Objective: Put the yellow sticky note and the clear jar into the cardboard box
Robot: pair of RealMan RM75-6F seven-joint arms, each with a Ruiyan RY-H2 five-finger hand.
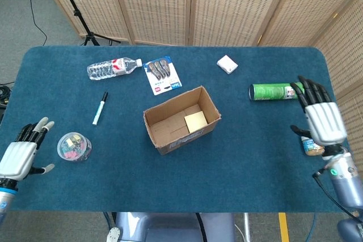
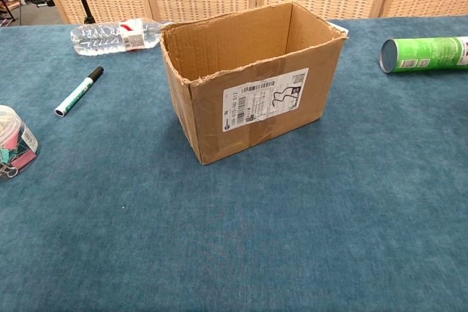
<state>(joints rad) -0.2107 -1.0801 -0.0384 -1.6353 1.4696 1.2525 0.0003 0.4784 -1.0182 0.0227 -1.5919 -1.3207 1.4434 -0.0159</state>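
The yellow sticky note [image 1: 195,120] lies inside the open cardboard box [image 1: 160,131] at the table's middle; the chest view shows the box [image 2: 252,100] from the side, its inside hidden. The clear jar [image 1: 74,146], filled with coloured clips, stands at the front left, its edge showing in the chest view as the jar [image 2: 14,142]. My left hand [image 1: 21,155] hovers open just left of the jar, fingers spread. My right hand [image 1: 320,118] is open at the far right, above a small tan jar. Neither hand shows in the chest view.
A water bottle [image 1: 113,68], a marker [image 1: 100,107], a card of clips [image 1: 161,75] and a white pad [image 1: 227,64] lie across the back. A green can [image 1: 275,91] lies on its side at the right. A small tan jar [image 1: 313,145] sits under my right hand.
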